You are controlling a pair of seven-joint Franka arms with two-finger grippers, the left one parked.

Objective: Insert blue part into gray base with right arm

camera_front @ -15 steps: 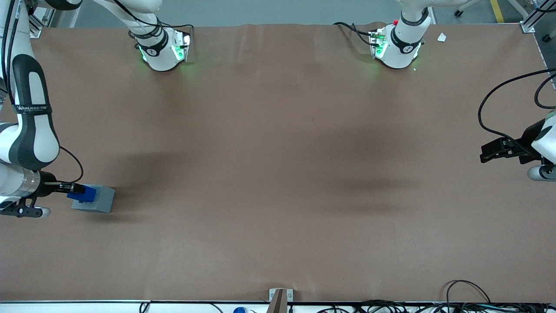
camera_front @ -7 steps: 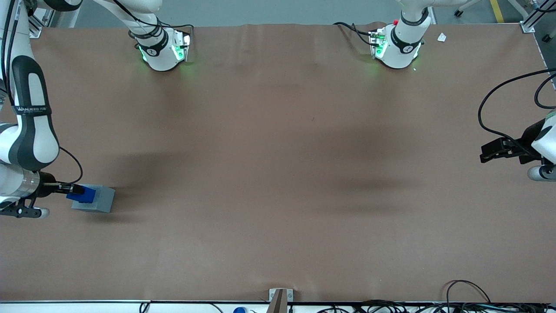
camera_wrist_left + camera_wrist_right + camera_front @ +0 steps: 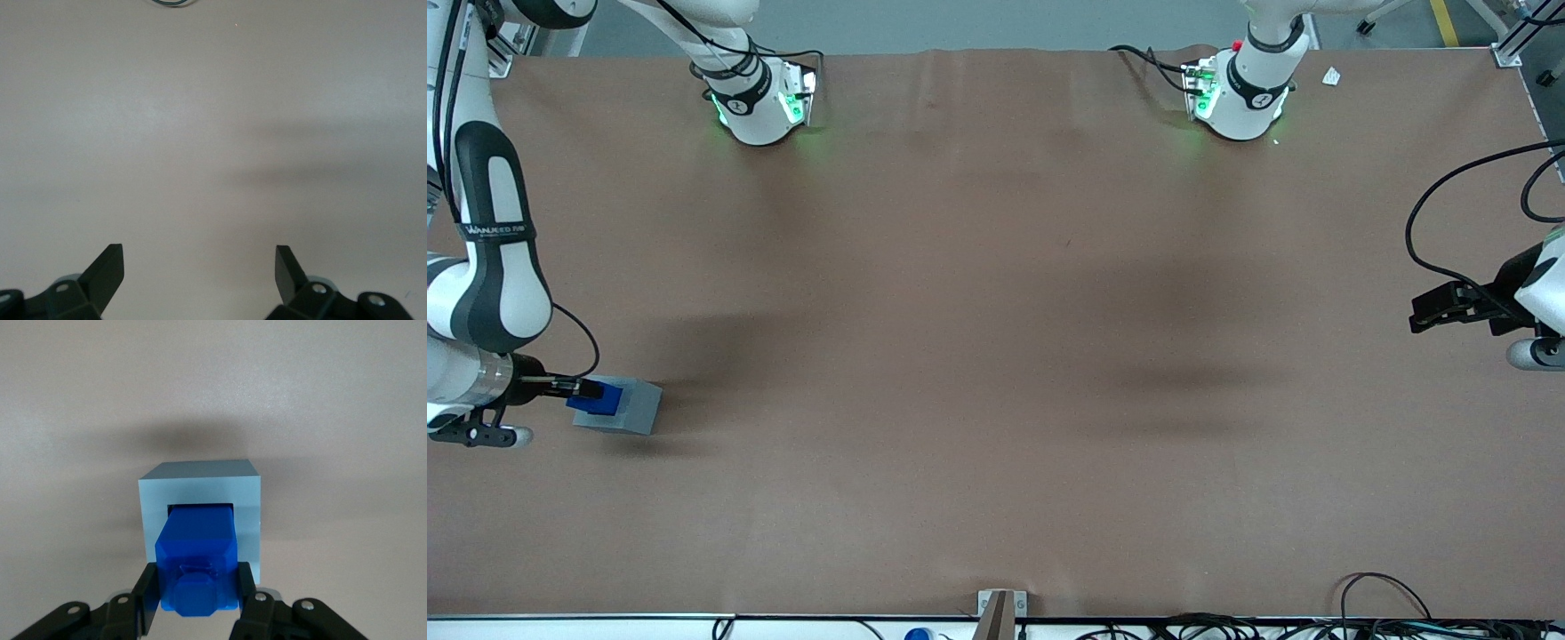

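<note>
The gray base (image 3: 637, 408) stands on the brown table at the working arm's end. The blue part (image 3: 596, 397) sits on its top, its lower end in the square recess. The right arm's gripper (image 3: 590, 388) is directly above the base, shut on the blue part. In the right wrist view the black fingers (image 3: 148, 592) press on both sides of the blue part (image 3: 197, 553), whose stub faces the camera. Its other end is inside the recess of the gray base (image 3: 199, 481). The gripper (image 3: 197, 588) holds the part upright.
The two arm bases (image 3: 760, 102) (image 3: 1240, 93) stand at the table's back edge. The parked arm's gripper (image 3: 1449, 307) hangs over its end of the table. A small bracket (image 3: 1000, 609) and cables (image 3: 1387, 613) lie at the front edge.
The right arm has shifted only slightly. The blue part, still gripped, has settled a little lower into the gray base's recess.
</note>
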